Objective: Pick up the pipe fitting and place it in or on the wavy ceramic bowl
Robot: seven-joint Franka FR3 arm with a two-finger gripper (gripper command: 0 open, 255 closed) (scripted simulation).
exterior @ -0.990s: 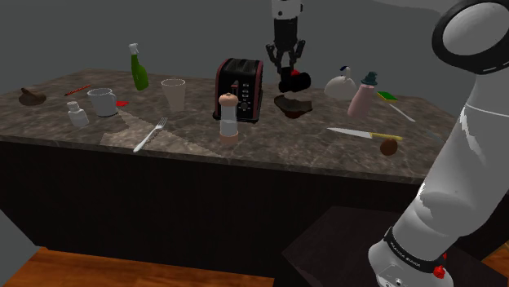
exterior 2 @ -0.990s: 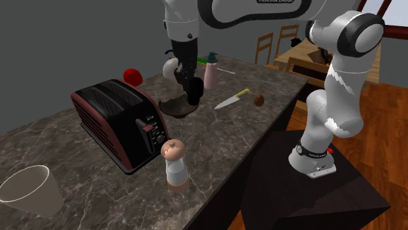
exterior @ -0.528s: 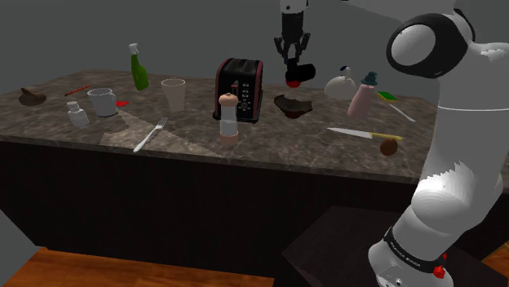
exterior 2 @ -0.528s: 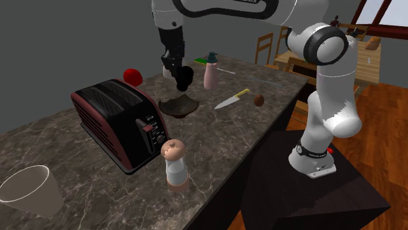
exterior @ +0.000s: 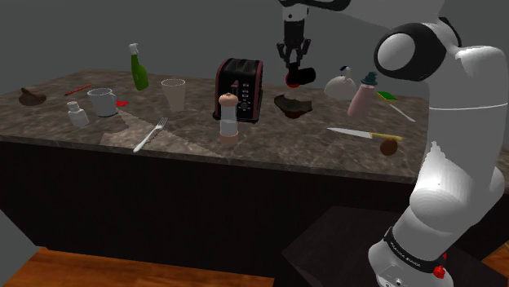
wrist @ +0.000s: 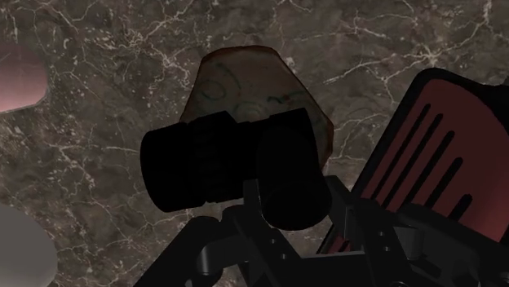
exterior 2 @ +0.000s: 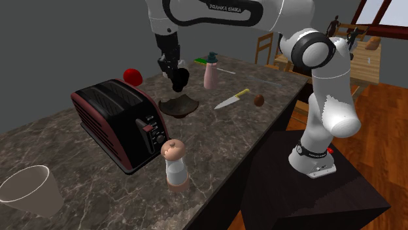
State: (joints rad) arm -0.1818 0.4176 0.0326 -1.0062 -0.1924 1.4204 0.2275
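The tool (exterior: 294,65) is closed on the black pipe fitting (exterior: 301,76) and points down. In the wrist view the two fingers clasp the pipe fitting (wrist: 228,163), a short dark elbow with ribbed ends. The fitting hangs in the air, touching nothing else, directly above the bowl (exterior: 292,106). The bowl (wrist: 261,86) is brown with a wavy rim and stands on the dark marbled surface (exterior: 269,147). Just beside the bowl, on the shoulder view's left, stands a black and dark red toaster (exterior: 238,88). On the other side of the bowl are a white kettle (exterior: 340,83) and a pink bottle (exterior: 360,96). Nearer to the surface's front edge lies a knife (exterior: 359,133), and a grinder (exterior: 228,117) stands in front of the toaster.
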